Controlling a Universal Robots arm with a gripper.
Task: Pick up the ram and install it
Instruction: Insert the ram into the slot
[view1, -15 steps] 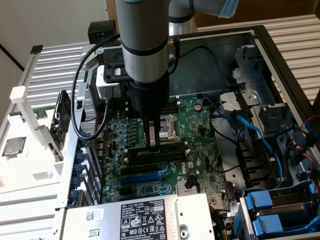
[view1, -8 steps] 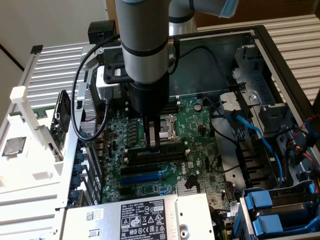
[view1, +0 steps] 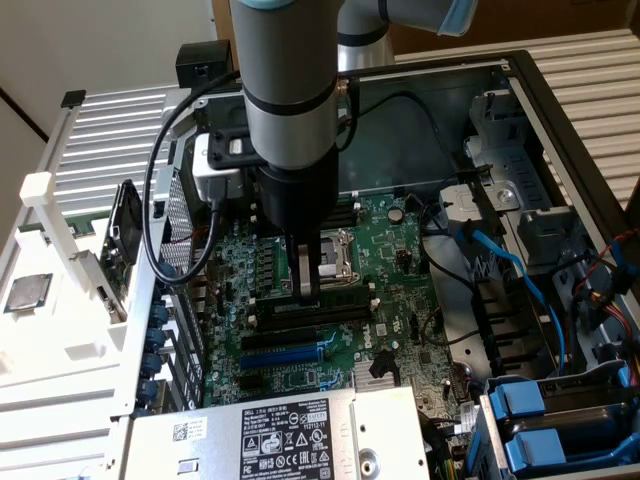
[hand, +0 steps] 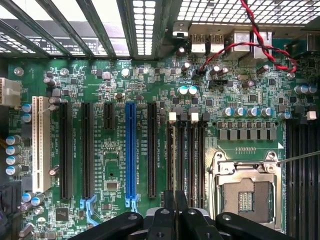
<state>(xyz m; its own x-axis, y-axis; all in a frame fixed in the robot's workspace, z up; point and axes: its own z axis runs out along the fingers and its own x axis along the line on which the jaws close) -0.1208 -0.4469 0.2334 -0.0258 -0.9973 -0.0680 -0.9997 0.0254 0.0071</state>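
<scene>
My gripper (view1: 308, 288) hangs low inside the open computer case, just above the black memory slots (view1: 320, 312) and beside the empty processor socket (view1: 337, 255). In the wrist view the two dark fingers (hand: 169, 202) stand pressed together with nothing visible between them, at the near end of the memory slots (hand: 187, 155). The leftmost memory slot there holds the ram and the others look empty, their white clips at the far end. At the exterior view's far left, behind a white fixture, lies a thin dark green strip (view1: 62, 227), far from the gripper.
A silver processor chip (view1: 28, 292) sits in the white fixture (view1: 70, 330). The power supply (view1: 300, 440) is at the front, with blue cables (view1: 500, 265) and drive bays (view1: 545, 430) at the exterior view's right. Red and black wires (hand: 250, 45) cross the board's rear ports.
</scene>
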